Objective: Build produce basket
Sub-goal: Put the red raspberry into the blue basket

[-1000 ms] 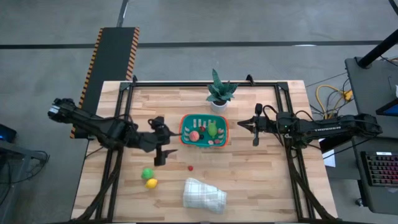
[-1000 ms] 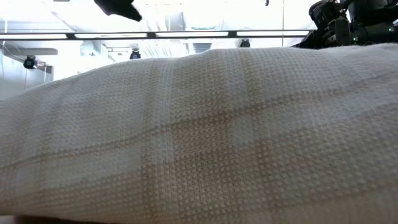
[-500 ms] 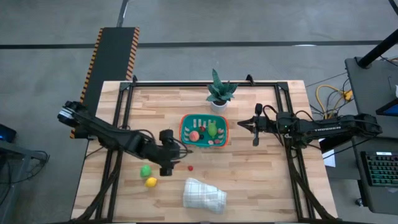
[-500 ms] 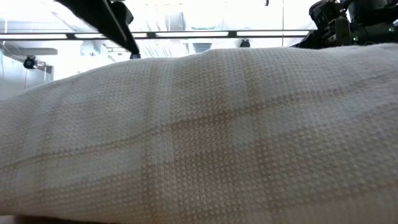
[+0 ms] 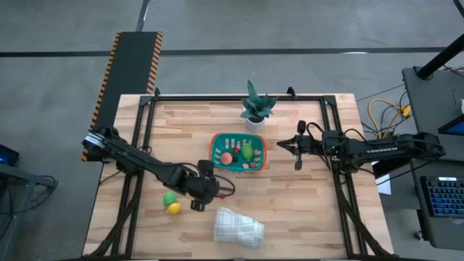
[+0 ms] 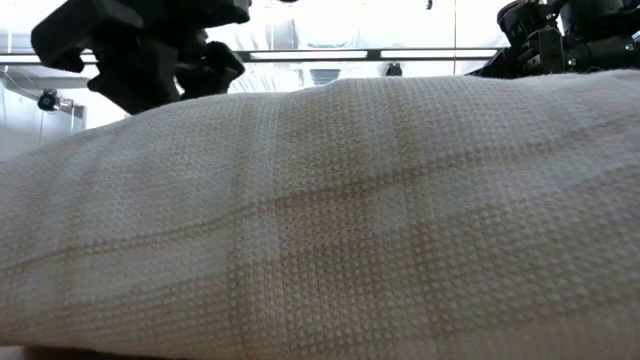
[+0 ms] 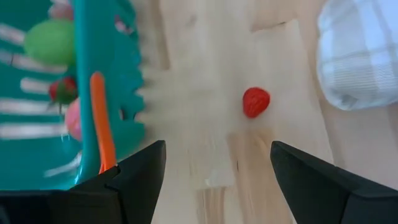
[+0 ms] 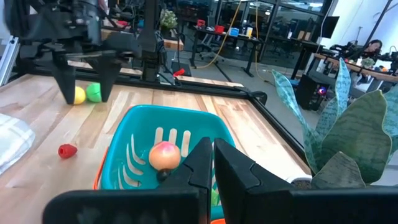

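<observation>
Hovering low over the desk (image 5: 290, 203), the left gripper (image 7: 214, 163) has its fingers spread wide with nothing between them. Just ahead of it lies a small red berry (image 7: 255, 101), loose on the wood between the white cloth (image 7: 360, 53) and the basket (image 7: 102, 93). The berry looks light and bumpy, likely to skid or roll, so a pinch across its widest part seems best. Nearer the desk's front edge, a green piece (image 5: 170, 198) and a yellow piece (image 5: 175, 209) sit touching. Farther off, the basket already holds several pieces. Beyond it the right gripper (image 5: 297, 146) waits, fingers closed on nothing, beside the potted plant (image 5: 255, 106)
</observation>
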Available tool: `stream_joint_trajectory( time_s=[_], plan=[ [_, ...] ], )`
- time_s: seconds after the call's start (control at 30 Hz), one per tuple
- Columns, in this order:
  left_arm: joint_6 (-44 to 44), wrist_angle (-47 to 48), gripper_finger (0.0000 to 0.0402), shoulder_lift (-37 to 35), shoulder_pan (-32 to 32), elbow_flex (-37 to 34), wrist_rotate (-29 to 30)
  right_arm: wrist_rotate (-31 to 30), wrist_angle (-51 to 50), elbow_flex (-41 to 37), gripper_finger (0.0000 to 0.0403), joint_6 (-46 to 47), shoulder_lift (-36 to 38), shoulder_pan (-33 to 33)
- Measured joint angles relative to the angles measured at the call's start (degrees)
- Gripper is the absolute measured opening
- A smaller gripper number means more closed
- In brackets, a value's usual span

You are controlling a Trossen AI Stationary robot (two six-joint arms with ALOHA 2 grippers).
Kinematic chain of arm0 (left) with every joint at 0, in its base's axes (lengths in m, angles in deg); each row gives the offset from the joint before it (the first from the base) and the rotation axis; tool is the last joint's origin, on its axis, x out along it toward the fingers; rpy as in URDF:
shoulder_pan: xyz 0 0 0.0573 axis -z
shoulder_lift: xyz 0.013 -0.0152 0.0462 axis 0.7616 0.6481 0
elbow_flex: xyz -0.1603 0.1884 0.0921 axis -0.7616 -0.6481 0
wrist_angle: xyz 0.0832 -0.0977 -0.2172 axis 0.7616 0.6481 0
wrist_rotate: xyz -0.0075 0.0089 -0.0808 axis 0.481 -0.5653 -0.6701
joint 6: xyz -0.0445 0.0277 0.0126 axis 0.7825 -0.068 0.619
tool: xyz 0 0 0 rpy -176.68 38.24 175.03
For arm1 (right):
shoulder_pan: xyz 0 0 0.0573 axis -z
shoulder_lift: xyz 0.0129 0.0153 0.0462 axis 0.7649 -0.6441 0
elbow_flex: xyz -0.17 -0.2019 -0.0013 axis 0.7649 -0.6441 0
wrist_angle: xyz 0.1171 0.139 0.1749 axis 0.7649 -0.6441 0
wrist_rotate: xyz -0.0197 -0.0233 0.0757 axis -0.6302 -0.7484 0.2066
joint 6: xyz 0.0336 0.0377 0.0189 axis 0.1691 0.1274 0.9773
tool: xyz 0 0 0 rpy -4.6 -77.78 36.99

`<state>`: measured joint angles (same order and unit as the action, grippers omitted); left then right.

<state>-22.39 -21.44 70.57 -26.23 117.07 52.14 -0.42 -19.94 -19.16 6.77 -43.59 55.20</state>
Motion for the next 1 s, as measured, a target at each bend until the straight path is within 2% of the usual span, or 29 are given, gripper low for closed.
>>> stream_joint_trajectory(
  time_s=[0.27, 0.67, 1.0],
  plan=[
    [-9.33, -5.04, 0.0273, 3.93, 0.04, 0.64, -4.9, 0.0, 0.06, 0.0, 0.0009, -0.02, -0.02, -0.02],
    [-25.3, -5.9, 0.0273, 7.34, 0.06, 0.66, -3.18, 0.0, -0.23, 0.0, 0.0009, -0.04, 0.0, -0.02],
    [-26.06, -10.48, 0.0273, 8.66, -0.39, 0.13, -3.4, 0.0, -0.27, 0.0, 0.0009, -0.07, -0.02, -0.02]
  ],
)
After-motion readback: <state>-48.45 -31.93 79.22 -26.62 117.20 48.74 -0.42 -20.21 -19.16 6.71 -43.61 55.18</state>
